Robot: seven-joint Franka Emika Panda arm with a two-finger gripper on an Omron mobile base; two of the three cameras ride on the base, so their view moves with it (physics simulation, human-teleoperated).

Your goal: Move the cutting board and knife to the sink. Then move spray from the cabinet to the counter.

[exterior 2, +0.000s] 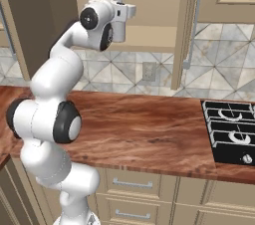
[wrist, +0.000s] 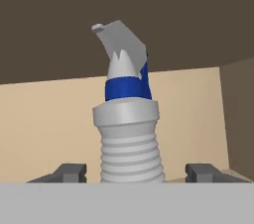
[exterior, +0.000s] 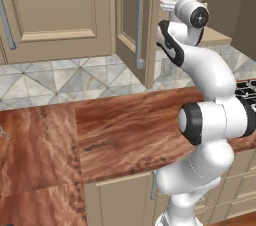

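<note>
The spray (wrist: 130, 134) stands upright in the middle of the hand view, its ribbed pale-grey neck rising from 6 o'clock to a blue collar and a white trigger nozzle whose tip hooks toward 11 o'clock. The gripper (wrist: 133, 172) straddles the neck, one dark fingertip (wrist: 67, 172) at 7 o'clock and the other at 5 o'clock, each with a gap showing between it and the bottle. Behind it lie a tan cabinet wall (wrist: 49, 129) and dark brown shadow (wrist: 173, 10) from 9 round to 3 o'clock.

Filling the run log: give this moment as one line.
phase: reach spray | site: open cabinet | tool: straddling bottle, gaps visible | counter: target
</note>
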